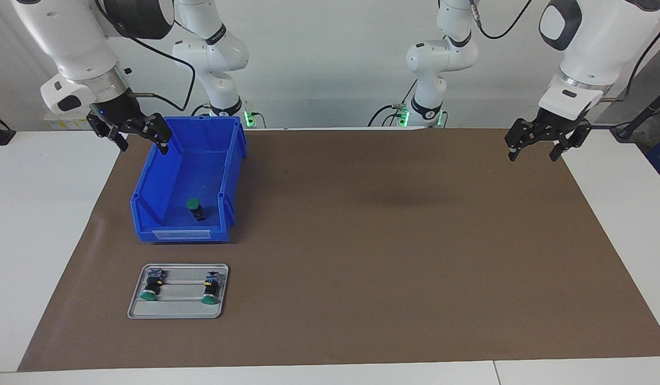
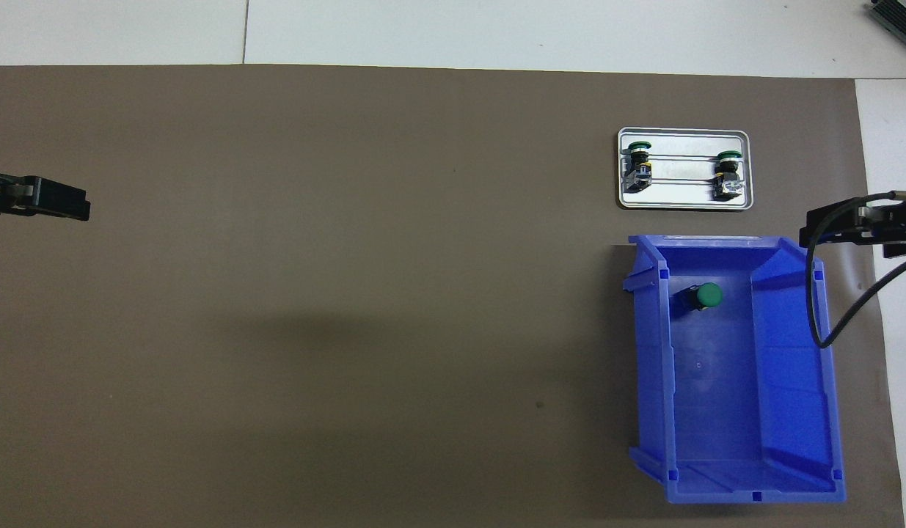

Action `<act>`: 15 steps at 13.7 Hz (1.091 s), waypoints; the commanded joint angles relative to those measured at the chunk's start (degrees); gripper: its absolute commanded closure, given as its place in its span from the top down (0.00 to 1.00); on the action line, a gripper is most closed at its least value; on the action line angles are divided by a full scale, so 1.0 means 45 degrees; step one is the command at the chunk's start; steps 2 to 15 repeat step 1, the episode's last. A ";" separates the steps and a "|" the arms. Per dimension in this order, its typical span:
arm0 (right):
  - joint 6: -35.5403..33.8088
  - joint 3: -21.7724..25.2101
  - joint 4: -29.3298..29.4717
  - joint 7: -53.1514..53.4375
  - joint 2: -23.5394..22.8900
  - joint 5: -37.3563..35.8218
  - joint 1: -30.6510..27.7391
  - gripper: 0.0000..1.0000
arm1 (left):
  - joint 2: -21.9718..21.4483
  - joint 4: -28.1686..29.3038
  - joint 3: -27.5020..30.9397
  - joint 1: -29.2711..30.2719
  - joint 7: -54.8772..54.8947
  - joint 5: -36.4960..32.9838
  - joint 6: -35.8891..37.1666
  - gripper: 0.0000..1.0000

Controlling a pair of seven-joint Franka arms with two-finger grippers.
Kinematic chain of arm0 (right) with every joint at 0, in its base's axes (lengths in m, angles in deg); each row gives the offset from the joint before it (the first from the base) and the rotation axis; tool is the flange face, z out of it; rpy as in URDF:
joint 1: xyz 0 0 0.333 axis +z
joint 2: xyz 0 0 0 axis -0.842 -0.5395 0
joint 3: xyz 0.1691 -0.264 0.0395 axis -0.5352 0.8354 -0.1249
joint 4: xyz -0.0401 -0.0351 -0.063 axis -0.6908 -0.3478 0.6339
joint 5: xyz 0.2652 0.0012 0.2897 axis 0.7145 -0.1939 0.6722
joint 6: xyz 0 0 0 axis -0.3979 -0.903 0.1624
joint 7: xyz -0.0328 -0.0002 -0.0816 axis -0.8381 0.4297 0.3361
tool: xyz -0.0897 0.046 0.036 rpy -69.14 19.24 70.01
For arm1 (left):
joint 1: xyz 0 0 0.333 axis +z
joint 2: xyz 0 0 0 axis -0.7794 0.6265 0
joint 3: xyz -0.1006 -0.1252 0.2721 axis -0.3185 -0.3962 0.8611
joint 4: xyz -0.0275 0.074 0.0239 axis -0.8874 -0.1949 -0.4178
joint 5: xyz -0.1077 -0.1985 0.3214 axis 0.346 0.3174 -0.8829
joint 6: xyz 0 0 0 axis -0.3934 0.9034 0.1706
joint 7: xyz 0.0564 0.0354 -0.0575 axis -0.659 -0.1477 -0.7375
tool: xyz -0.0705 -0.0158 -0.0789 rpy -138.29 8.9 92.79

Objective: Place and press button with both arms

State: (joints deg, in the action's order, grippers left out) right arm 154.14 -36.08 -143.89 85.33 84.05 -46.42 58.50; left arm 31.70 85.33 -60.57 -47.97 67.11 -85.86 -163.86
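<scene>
Blue plastic is your landmark: the bin [image 1: 188, 182] sits toward the right arm's end of the table, and the button [image 1: 195, 209] lies on its floor, near the wall farthest from the robots. Above the bin's outer wall hangs your right gripper [image 1: 142, 140], fingers spread and carrying nothing. Just past the bin, farther from the robots, a metal tray [image 1: 178, 311] holds two other buttons [image 1: 150, 289] lying on their sides. Well away from the bin, over the mat's edge at the opposite end, your left gripper [image 1: 538, 152] waits, spread and empty too.

Watch the descent, I'd judge: a spread finger could catch the bin's rim or side wall and shove the bin. The button seems to lean, so a pinch on its round cap might tip or roll it away.

Only the facing view shows how high the grippers hang. The overhead view [image 2: 698, 297] shows the button close to the bin's side wall.
</scene>
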 commanded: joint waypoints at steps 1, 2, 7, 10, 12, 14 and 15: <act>-0.0070 -0.0046 -0.0136 -0.0036 0.0158 0.0161 -0.0079 1.00 | -0.0313 0.0309 -0.0035 0.0080 0.0142 -0.0149 0.0037 1.00; -0.0070 -0.0046 -0.0136 -0.0036 0.0158 0.0161 -0.0079 1.00 | -0.0313 0.0309 -0.0035 0.0080 0.0142 -0.0149 0.0037 1.00; -0.0070 -0.0046 -0.0136 -0.0036 0.0158 0.0161 -0.0079 1.00 | -0.0313 0.0309 -0.0035 0.0080 0.0142 -0.0149 0.0037 1.00; -0.0070 -0.0046 -0.0136 -0.0036 0.0158 0.0161 -0.0079 1.00 | -0.0313 0.0309 -0.0035 0.0080 0.0142 -0.0149 0.0037 1.00; -0.0070 -0.0046 -0.0136 -0.0036 0.0158 0.0161 -0.0079 1.00 | -0.0313 0.0309 -0.0035 0.0080 0.0142 -0.0149 0.0037 1.00; -0.0070 -0.0046 -0.0136 -0.0036 0.0158 0.0161 -0.0079 1.00 | -0.0313 0.0309 -0.0035 0.0080 0.0142 -0.0149 0.0037 1.00; -0.0070 -0.0046 -0.0136 -0.0036 0.0158 0.0161 -0.0079 1.00 | -0.0313 0.0309 -0.0035 0.0080 0.0142 -0.0149 0.0037 1.00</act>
